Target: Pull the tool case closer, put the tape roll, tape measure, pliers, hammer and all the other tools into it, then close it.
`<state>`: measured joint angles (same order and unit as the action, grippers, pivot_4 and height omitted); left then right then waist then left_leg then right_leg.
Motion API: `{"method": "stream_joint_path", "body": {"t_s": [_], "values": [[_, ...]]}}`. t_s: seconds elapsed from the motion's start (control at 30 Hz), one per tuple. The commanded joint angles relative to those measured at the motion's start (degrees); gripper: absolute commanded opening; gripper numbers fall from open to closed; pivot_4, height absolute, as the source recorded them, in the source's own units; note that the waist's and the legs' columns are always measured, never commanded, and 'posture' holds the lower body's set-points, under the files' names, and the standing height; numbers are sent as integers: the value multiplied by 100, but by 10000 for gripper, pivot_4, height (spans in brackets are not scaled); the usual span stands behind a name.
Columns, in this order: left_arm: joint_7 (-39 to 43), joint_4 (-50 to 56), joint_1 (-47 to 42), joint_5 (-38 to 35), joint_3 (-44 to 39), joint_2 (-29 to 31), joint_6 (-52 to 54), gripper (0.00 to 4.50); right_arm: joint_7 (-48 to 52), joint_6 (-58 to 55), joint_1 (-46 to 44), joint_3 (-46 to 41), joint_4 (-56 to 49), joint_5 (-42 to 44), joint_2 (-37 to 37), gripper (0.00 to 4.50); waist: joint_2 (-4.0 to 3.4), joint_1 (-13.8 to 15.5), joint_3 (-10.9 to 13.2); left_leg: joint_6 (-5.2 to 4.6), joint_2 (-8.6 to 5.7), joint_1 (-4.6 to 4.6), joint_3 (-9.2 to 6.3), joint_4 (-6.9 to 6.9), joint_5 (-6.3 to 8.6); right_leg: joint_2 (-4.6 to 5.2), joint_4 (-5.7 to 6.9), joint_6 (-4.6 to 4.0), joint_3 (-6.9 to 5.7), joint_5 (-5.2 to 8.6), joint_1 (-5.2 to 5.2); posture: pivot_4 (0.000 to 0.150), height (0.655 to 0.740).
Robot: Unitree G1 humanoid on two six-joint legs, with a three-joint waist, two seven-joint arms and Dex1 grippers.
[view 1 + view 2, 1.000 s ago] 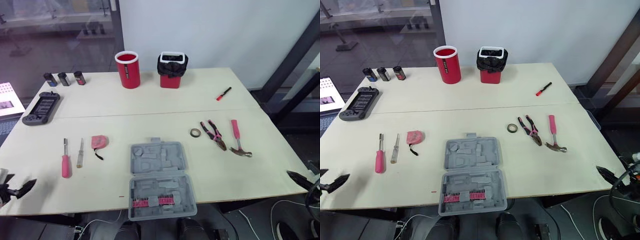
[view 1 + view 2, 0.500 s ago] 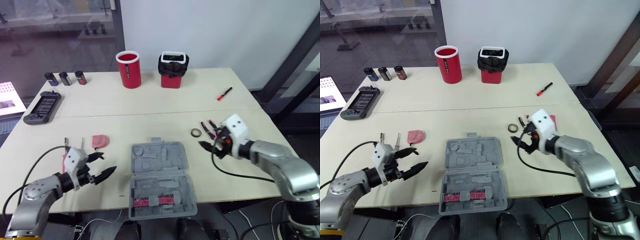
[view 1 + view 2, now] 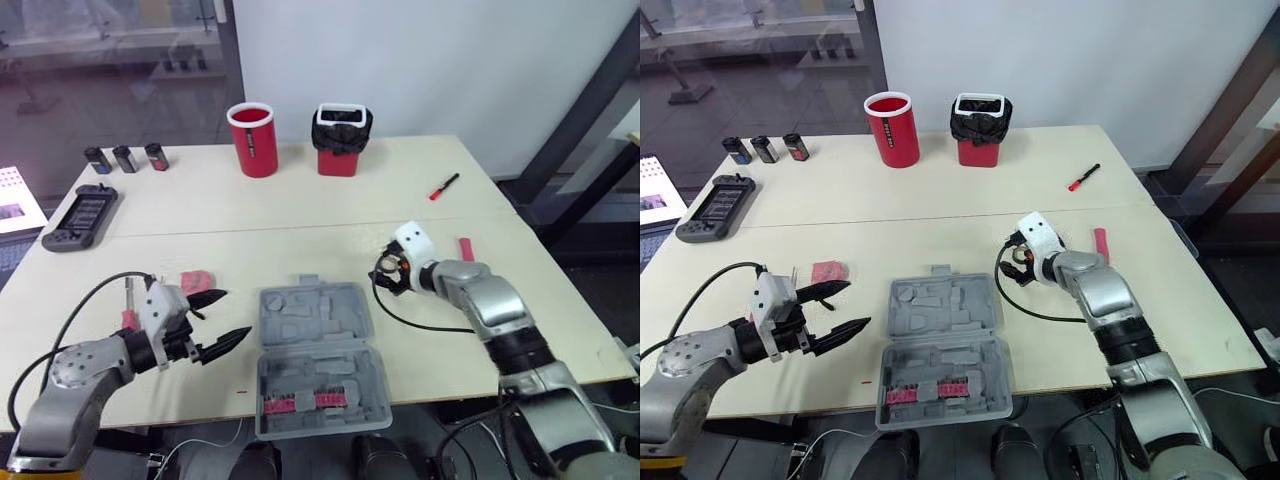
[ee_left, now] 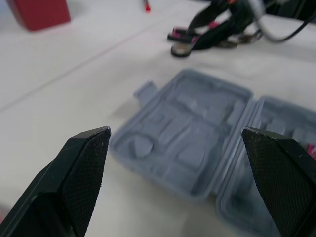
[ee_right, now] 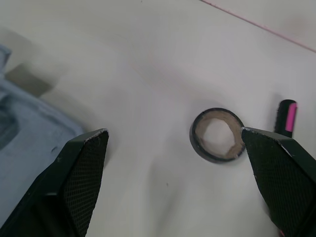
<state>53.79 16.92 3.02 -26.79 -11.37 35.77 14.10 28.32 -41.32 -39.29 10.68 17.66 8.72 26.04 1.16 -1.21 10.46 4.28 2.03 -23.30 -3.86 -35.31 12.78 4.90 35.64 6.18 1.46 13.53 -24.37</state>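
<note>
The grey tool case (image 3: pixel 318 355) lies open near the table's front edge, with pink bits in its near half. My left gripper (image 3: pixel 225 318) is open just left of the case (image 4: pixel 197 143), fingers pointing at it. My right gripper (image 3: pixel 385 275) is open and hovers over the black tape roll (image 5: pixel 196 140), which lies between its fingers on the table. A pink-tipped pliers handle (image 5: pixel 286 116) lies just past the roll. The hammer's pink handle (image 3: pixel 466 248) shows behind my right arm. The pink tape measure (image 3: pixel 197 280) lies beyond my left gripper, with a pink-handled screwdriver (image 3: pixel 128 300) partly hidden by my left arm.
At the back stand a red cup (image 3: pixel 254 140) and a red bin with a black liner (image 3: pixel 340 140). A red marker (image 3: pixel 444 187) lies at the back right. A dark handheld console (image 3: pixel 82 215) and three small canisters (image 3: pixel 125 158) sit at the back left.
My left gripper has moved right, closer to the case. My right gripper has swung left from the pliers to above the tape roll. Both stay open.
</note>
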Motion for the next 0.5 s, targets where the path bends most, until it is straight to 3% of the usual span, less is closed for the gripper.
{"method": "stream_joint_path", "body": {"t_s": [0.03, 0.5], "values": [[-34, 325, -52, -172, -14, -5, -25, 44436, 39, 374, -257, -83, 422, -184, -91, 45000, -1, 2, 1, 0, 0, 0, -2, 0, 0, -1, 1, 1, 0, 0, 0, 1500, 7387], [-90, 517, -96, -266, 104, 51, 213, 44436, 150, 1142, -492, -137, 1579, -524, -416, 45000, -2, -34, 1, 0, 4, 12, -8, -7, 0, -14, 35, 0, 6, 3, 0, 1500, 7387]]}}
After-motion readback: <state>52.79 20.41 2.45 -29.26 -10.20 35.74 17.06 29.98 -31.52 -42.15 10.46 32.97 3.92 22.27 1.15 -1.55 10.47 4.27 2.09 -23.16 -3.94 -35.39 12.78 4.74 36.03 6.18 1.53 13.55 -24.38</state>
